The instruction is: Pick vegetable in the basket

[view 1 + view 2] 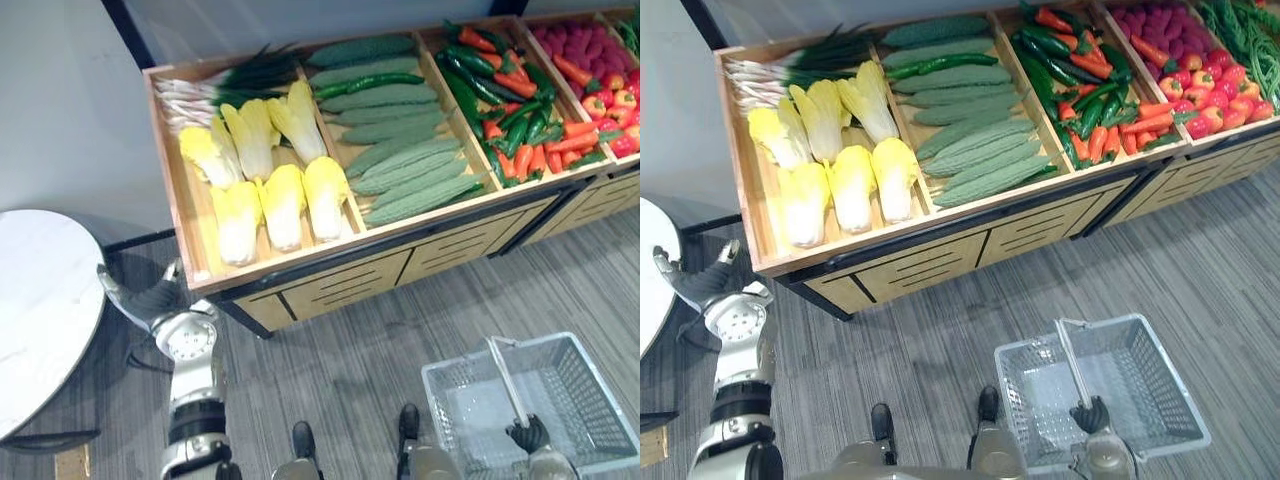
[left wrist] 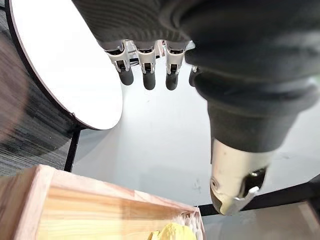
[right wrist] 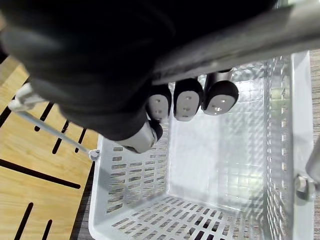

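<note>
A pale grey plastic basket (image 1: 455,362) hangs low at my right side over the floor, with nothing inside it (image 3: 215,150). My right hand (image 1: 527,435) is shut on the basket's handle (image 1: 508,385), and the fingers (image 3: 187,97) curl round the bar (image 3: 240,42). The wooden stand (image 1: 330,280) in front holds yellow napa cabbages (image 1: 283,205), green bitter gourds (image 1: 400,160), spring onions (image 1: 220,85) and red and green chillies (image 1: 520,110). My left hand (image 1: 140,295) is open and low, beside the stand's left front corner, with its fingers (image 2: 148,75) straight and holding nothing.
A round white table (image 1: 40,300) stands at my left, close to the left hand. Red peppers (image 1: 615,100) and dark red vegetables (image 1: 580,45) fill the compartments at the far right. Grey plank floor lies between me and the stand.
</note>
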Tool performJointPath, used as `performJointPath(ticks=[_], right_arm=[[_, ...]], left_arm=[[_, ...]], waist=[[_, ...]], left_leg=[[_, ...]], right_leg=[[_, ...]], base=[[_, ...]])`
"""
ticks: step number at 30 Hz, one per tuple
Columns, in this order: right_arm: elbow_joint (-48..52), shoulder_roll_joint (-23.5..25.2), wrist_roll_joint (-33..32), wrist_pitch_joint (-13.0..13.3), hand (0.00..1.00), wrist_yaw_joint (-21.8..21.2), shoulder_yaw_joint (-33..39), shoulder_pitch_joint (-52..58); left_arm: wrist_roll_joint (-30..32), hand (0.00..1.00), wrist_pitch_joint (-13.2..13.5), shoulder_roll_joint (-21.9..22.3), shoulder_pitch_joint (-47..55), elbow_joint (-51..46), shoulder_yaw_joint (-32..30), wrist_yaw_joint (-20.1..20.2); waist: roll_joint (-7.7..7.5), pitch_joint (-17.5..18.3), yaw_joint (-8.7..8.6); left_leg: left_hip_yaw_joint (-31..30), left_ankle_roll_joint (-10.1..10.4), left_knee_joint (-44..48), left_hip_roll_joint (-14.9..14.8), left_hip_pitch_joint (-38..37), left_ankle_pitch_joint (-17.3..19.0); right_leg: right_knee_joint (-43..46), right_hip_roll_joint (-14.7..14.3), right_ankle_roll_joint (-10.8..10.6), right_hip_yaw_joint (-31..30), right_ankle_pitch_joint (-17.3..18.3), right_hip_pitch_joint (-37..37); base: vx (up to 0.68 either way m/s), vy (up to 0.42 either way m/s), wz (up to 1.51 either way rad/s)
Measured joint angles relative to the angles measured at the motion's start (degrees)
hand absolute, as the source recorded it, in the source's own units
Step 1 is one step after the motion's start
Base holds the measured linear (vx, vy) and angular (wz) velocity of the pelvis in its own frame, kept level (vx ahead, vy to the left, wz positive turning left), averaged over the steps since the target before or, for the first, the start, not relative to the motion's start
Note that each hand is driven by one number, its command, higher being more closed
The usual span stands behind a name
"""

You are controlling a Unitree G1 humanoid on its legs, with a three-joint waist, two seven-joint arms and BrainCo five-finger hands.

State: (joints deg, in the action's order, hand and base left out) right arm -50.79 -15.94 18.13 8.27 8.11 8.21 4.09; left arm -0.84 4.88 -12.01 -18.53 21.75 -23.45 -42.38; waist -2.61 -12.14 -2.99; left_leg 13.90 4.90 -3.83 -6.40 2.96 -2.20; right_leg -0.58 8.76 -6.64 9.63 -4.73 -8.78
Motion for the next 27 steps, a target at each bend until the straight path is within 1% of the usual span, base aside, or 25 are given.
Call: performJointPath(ticks=[3, 5, 8, 11, 13, 17, 19, 20, 23, 27], right_arm=[[1.0, 0.0, 0.0, 0.8, 1.0, 0.0, -0.3, -0.9], [1.0, 0.0, 0.0, 1.3, 1.0, 0.0, -0.3, -1.5], [1.1, -0.1, 0.0, 1.8, 1.0, 0.1, -0.7, -2.8], [1.5, -0.8, -0.1, 2.1, 1.0, 0.1, -1.7, -3.1], [2.5, -0.9, -0.1, 2.2, 1.0, 0.1, -2.1, -3.5], [2.9, -1.0, -0.1, 2.5, 1.0, 0.3, -2.6, -4.3], [3.2, -1.0, -0.1, 2.5, 1.0, 0.4, -2.7, -4.6], [3.2, -1.0, -0.1, 2.5, 1.0, 0.5, -3.0, -4.7], [3.4, -1.0, -0.2, 2.5, 1.0, 0.8, -3.9, -5.3], [3.7, -1.0, -0.6, 2.9, 1.0, 1.0, -4.2, -5.3]], left_arm=[[1.9, 0.0, -0.6, -2.0, -3.8, 2.8, 0.1, 0.0], [2.0, 0.0, -0.8, -3.1, -6.3, 4.4, 0.0, 0.1], [2.2, 0.0, -1.8, -4.8, -9.4, 5.6, 0.1, 0.1], [2.4, 0.0, -2.6, -6.2, -11.6, 7.3, 0.3, 0.5], [4.5, 0.0, -2.9, -7.3, -12.3, 8.4, 0.8, 1.1], [4.5, 0.0, -3.1, -7.5, -15.0, 10.4, 1.7, 2.3], [6.2, 0.0, -3.4, -7.5, -15.9, 11.0, 2.6, 2.8], [6.3, 0.0, -3.6, -7.5, -16.3, 11.4, 3.1, 2.9], [6.2, 0.0, -4.0, -7.5, -17.8, 14.6, 3.5, 3.9], [6.3, 0.0, -4.3, -7.5, -18.1, 16.4, 4.0, 5.1]], waist=[[-0.04, -1.8, -0.11], [-0.06, -2.2, -0.32], [-0.5, -4.0, -0.22], [-0.67, -4.9, -1.02], [-0.88, -5.9, -1.35], [-1.1, -6.6, -1.33], [-1.2, -7.4, -1.36], [-1.31, -7.6, -1.34], [-1.38, -8.1, -1.41], [-1.4, -9.0, -1.49]], left_leg=[[-0.1, 0.0, -0.1, 0.0, 0.2, 0.0], [-0.1, 0.0, 0.0, 0.0, 1.0, 0.0], [-0.2, 0.0, 0.1, -0.2, 1.1, 0.0], [-0.2, 0.0, 0.1, -0.3, 1.9, 0.0], [0.0, 0.1, 0.1, -0.3, 2.0, 0.1], [0.2, 0.2, 0.3, -0.3, 3.1, 0.1], [0.4, 0.2, 0.6, -0.3, 3.1, 0.1], [0.6, 0.2, 0.8, -0.4, 3.3, 0.2], [1.1, 0.3, 1.5, -0.5, 3.8, 0.4], [1.2, 0.4, 1.7, -0.8, 3.8, 0.6]], right_leg=[[-0.2, -0.1, 0.0, -0.8, -0.3, -0.6], [-0.2, -0.2, 0.1, -1.1, -0.5, -1.6], [-0.2, -0.5, 0.1, -2.4, -0.9, -2.2], [-0.1, -0.6, 0.1, -2.7, -1.1, -3.2], [0.0, -0.6, 0.1, -3.3, -1.1, -3.6], [0.2, -0.7, 0.1, -4.0, -1.4, -5.0], [0.5, -0.7, 0.1, -4.5, -1.4, -5.2], [0.6, -0.8, 0.1, -5.5, -1.4, -5.5], [0.7, -0.9, 0.2, -6.0, -1.7, -6.0], [0.7, -1.2, 0.3, -6.4, -1.8, -6.1]], base=[[0.01, -0.003, -0.15], [0.01, -0.002, -0.11], [0.01, -0.011, -0.18], [0.01, -0.005, -0.04], [0.01, -0.002, -0.1], [0.0, -0.001, -0.08], [0.0, 0.0, -0.07], [0.0, -0.001, -0.09], [-0.01, -0.005, -0.08], [-0.01, -0.003, -0.02]])
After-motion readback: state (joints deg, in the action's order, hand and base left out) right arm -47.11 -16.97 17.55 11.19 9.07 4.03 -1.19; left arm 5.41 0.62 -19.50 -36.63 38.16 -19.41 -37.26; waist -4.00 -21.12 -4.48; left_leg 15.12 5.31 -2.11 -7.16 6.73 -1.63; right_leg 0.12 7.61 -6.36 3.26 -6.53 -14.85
